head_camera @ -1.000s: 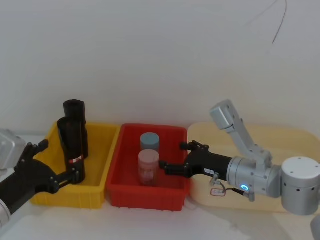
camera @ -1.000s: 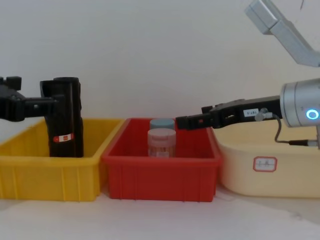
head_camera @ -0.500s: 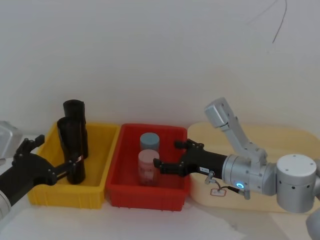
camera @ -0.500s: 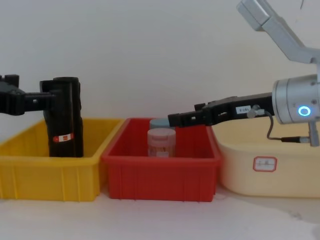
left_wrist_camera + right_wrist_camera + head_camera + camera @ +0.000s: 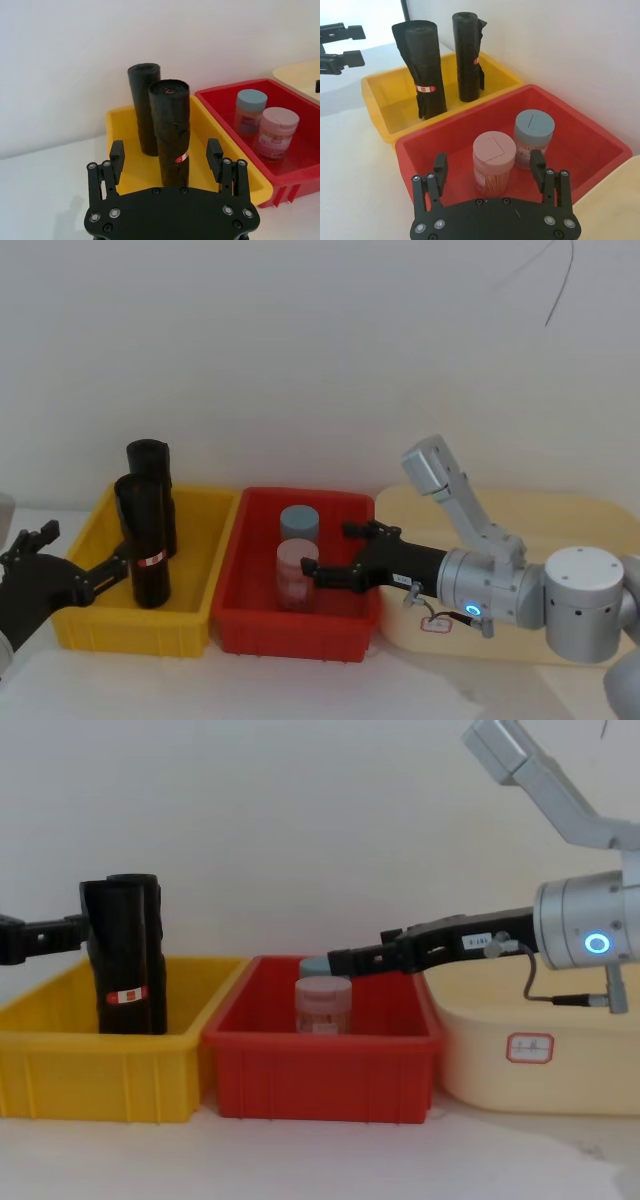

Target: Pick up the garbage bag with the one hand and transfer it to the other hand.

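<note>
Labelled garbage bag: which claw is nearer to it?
Left. The left claw sits open right beside the garbage bag; the right claw hangs open over the red bin, a bin away.

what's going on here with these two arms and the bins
The left tool is open beside the yellow bin, lined up with the labelled garbage bag roll standing in it, but not touching it. The roll has not been lifted. The right tool, also open, hangs over the red bin close to the pink-lidded jar, holding nothing.
</note>
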